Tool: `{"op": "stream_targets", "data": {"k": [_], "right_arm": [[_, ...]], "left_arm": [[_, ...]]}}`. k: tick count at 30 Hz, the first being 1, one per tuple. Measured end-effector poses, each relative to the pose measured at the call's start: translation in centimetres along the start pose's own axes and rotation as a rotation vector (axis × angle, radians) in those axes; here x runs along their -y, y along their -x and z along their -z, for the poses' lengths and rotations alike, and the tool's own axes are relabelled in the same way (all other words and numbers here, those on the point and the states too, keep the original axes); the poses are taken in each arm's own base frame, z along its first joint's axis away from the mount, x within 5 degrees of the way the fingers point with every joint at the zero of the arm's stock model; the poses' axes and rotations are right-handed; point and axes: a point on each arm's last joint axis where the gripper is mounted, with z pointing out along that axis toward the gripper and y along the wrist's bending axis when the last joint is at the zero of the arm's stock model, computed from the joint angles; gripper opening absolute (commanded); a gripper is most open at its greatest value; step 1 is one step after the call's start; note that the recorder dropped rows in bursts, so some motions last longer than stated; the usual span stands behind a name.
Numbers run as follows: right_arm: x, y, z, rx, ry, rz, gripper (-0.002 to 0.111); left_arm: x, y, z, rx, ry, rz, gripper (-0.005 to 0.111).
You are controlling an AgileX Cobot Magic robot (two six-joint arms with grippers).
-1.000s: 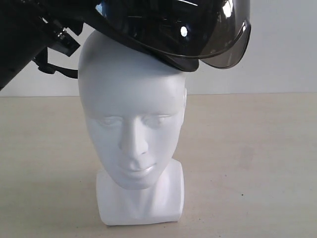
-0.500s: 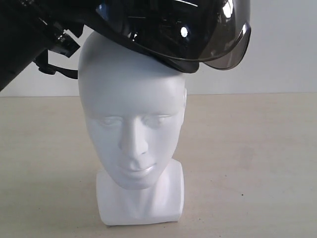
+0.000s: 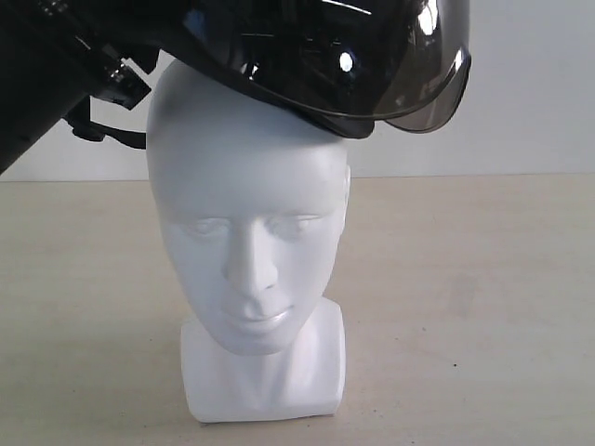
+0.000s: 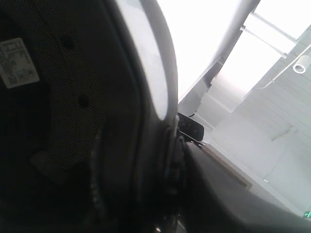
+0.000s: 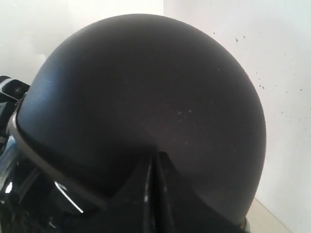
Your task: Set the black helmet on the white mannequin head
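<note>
While the black helmet (image 3: 316, 56) rests tilted on the crown of the white mannequin head (image 3: 246, 214), it is not yet seated: its rim crosses the head above the brow, and the tinted visor (image 3: 423, 84) juts out past the head's temple. The chin strap (image 3: 107, 135) hangs loose beside the opposite temple, just under the left arm (image 3: 33, 93).

Left gripper: the left part of the left wrist view is filled by the padded lining (image 4: 58, 107) and its label (image 4: 17, 63). The fingers cannot be made out, so grasping or released cannot be told.

Right gripper (image 5: 153, 174): seen only as a dark wedge against the matte shell behind the head's crown. Whether clenched or released, again cannot be told.

Handling judgement: the shell looks rigid and fairly weighty for its bulk, and smooth enough to slip from a pinch on the dome. The lined rim is the sound hold, one finger inside and one outside. The visor looks thin and easily scratched, so it should bear no load. The glossy head offers little friction and stands on a narrow base on the table (image 3: 483, 297) — a sideways push could topple it.
</note>
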Motion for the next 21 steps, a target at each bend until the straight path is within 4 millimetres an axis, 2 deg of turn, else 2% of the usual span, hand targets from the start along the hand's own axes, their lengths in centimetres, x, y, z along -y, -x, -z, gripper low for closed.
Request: {"op": "stream_targets", "data": {"k": [6, 11, 21], "right_arm": [[1.1, -0.8, -1.0, 0.0, 0.015, -0.047, 0.0], [0.6, -0.6, -1.8, 0.021, 0.034, -0.049, 0.0], [0.8, -0.7, -1.9, 0.023, 0.033, -0.056, 0.0]], "left_arm": [[-0.5, -0.2, 0.1, -0.017, 0.054, 0.005, 0.004], [-0.7, -0.2, 0.2, -0.019, 0.072, 0.01, 0.004], [-0.7, -0.4, 0.2, -0.052, 0.07, -0.006, 0.004]]}}
